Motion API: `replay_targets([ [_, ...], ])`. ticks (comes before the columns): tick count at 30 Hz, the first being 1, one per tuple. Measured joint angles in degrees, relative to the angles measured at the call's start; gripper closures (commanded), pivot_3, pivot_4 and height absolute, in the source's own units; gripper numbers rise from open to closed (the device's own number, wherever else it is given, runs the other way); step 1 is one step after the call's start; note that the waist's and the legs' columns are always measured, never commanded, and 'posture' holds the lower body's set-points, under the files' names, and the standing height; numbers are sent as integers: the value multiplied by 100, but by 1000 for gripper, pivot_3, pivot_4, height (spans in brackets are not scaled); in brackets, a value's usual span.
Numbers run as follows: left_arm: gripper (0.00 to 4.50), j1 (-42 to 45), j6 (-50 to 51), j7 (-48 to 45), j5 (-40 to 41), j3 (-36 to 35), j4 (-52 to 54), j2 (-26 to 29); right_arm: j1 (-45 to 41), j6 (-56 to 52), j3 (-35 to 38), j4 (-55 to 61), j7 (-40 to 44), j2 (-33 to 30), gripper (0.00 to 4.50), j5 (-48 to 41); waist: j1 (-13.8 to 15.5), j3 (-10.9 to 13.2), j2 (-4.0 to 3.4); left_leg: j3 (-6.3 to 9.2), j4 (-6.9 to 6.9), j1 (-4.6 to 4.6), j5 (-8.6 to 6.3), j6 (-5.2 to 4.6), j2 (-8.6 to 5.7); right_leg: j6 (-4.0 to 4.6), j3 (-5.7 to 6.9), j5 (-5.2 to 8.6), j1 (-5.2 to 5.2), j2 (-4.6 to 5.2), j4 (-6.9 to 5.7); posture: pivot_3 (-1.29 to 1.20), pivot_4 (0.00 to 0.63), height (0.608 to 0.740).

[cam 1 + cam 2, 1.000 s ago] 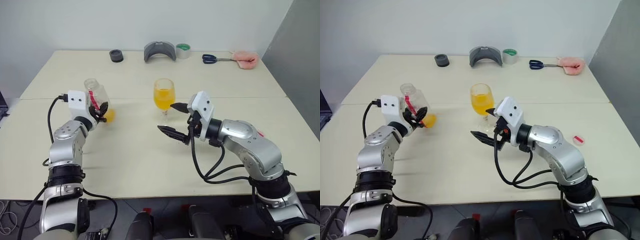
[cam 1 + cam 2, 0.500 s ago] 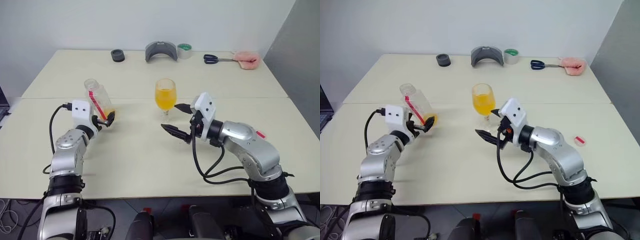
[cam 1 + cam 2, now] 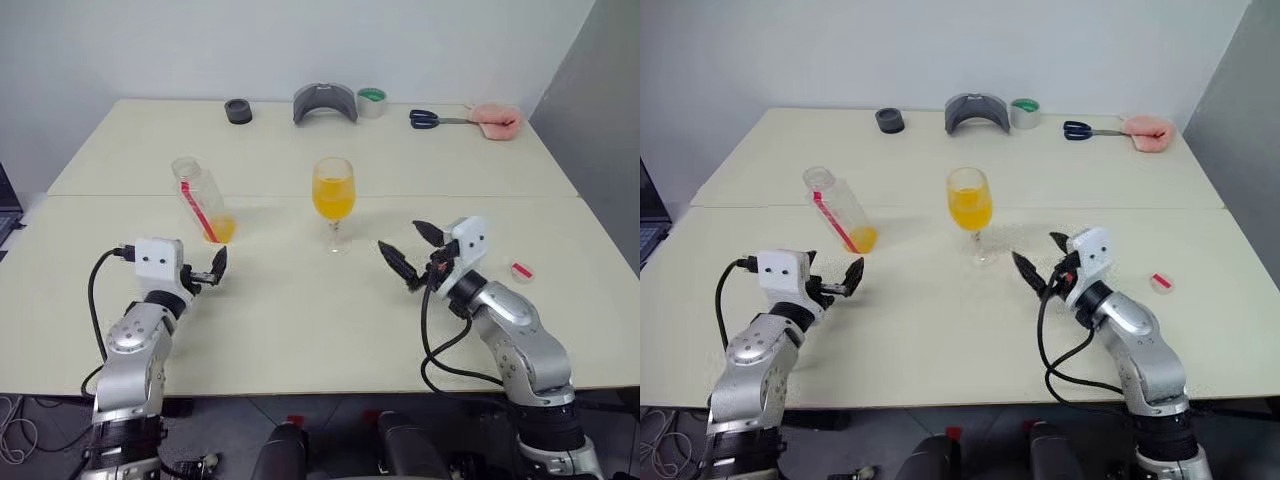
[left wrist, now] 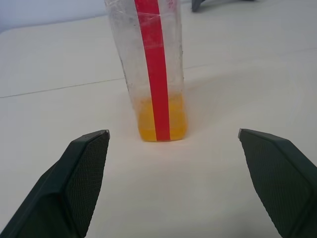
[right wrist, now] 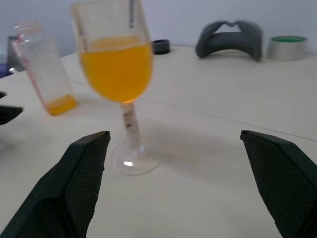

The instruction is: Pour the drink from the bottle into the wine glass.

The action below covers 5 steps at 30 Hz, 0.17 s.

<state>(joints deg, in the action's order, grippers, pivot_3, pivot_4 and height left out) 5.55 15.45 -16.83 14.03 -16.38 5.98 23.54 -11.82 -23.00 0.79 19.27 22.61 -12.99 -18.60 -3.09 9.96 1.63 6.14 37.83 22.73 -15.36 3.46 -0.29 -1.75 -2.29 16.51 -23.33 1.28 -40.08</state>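
With the wine glass holding most of the drink at mid-surface and the nearly drained bottle standing to its left, both the left gripper and right gripper, fingers released, should retreat low and slowly, clear of the stem.

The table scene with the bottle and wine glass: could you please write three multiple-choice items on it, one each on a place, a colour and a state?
1. Where does the bottle stand?
A. Toward the robot's left of the wine glass
B. Toward the robot's right of it
C. Inside the grey holder

2. What colour is the drink in the wine glass?
A. Green
B. Orange-yellow
C. Dark red

3. How is the left pincer?
A. Shut on the bottle
B. Shut on the glass stem
C. Open, apart from the bottle

Answers: 1 A, the head views show it left of the glass. 2 B, the bowl glows orange-yellow. 3 C, the left wrist view shows table between the fingers and the bottle.
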Motion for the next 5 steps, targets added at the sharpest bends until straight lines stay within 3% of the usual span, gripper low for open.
replay_targets([
  [5, 13, -224, 51, 93, 90, -77, 439, -70, 216, 486, -14, -94, -238, 188, 0, 261, 4, 0, 0, -5, -1, -5, 0, 0, -3, 0, -1, 0, 4, -2, 1, 0, 150, 740],
])
